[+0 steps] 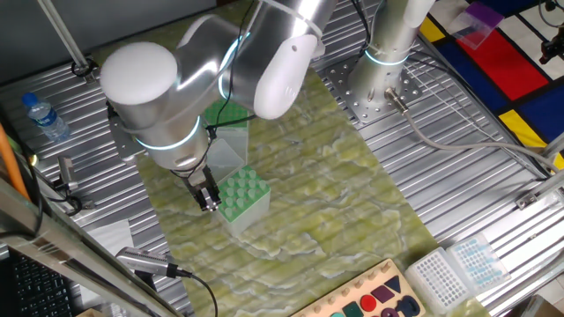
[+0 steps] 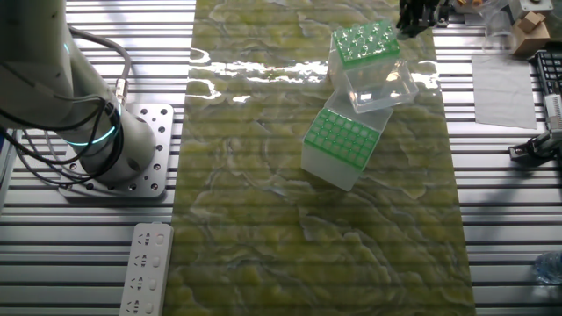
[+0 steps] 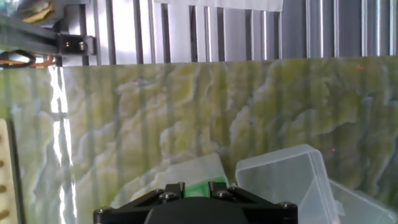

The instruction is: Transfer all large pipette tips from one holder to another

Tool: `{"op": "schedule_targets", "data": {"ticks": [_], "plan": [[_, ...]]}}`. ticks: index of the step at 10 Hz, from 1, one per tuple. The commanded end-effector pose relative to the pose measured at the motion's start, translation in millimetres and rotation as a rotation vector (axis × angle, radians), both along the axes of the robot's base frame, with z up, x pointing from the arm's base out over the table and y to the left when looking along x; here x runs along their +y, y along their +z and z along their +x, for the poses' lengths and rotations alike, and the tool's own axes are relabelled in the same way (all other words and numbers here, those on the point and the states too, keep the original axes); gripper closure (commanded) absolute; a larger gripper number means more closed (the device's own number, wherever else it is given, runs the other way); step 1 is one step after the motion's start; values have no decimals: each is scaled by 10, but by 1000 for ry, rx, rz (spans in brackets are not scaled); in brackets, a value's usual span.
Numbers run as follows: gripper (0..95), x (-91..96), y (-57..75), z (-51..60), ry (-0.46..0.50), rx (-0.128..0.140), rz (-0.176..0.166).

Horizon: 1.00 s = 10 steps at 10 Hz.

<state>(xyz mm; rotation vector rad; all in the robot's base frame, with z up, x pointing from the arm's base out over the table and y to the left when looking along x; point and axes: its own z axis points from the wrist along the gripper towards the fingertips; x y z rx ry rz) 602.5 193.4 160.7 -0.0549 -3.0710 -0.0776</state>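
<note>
Roughly early to midway, going by the racks — cannot count what is already moved. 2 green-topped holders on the mat (image 2: 263,228): far holder (image 2: 363,44) dotted with pale tops of large pipette tips (image 2: 373,35), near holder (image 2: 343,139) showing mostly plain holes in the other fixed view, so plenty likely left to shift. Clear lid (image 2: 382,86) lying between them, touching both. Gripper (image 1: 209,201) raised, just beside a holder (image 1: 241,195) at its edge; jaws narrow, cannot tell whether holding a tip. Tips: small whitish translucent dots, upright in their holes, too small for more.
</note>
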Motion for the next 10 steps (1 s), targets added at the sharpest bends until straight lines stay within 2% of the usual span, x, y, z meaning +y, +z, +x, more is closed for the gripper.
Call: {"op": "schedule_targets", "data": {"ticks": [1, 7, 8, 10], "plan": [[760, 23, -14, 3, -5, 3, 0], [760, 12, -83, -132, 10, 0, -8], [950, 12, -91, -139, 10, -1, -11], [950, 12, -94, -139, 12, 1, -10]]}}
